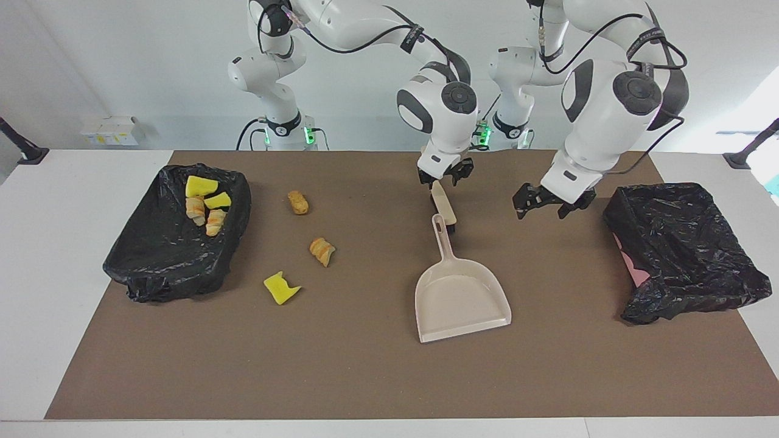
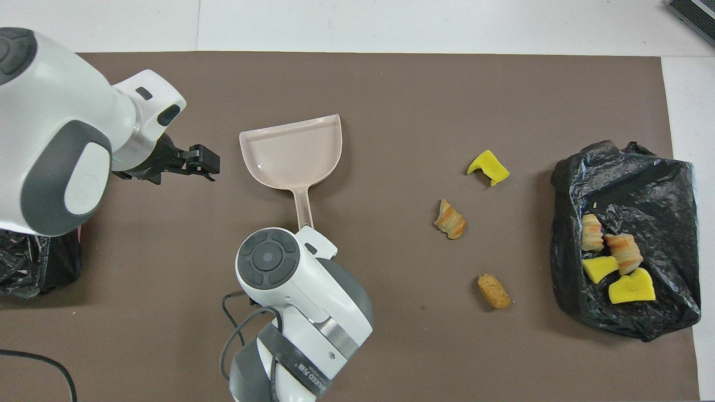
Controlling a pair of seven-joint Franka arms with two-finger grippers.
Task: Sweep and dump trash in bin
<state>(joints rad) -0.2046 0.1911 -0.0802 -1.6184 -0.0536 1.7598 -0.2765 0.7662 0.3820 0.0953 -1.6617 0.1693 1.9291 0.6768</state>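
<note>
Right gripper part open above brush (over dustpan handle), left gripper open

four scraps lie in the bin.

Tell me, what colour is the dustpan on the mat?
Pale beige with a slight pink tone; the dustpan shows best in the overhead view.

Open mat betw. dustpan & three loose scraps lets a hand pass; brush blocks by dustpan handle, bins bound both ends.
</note>
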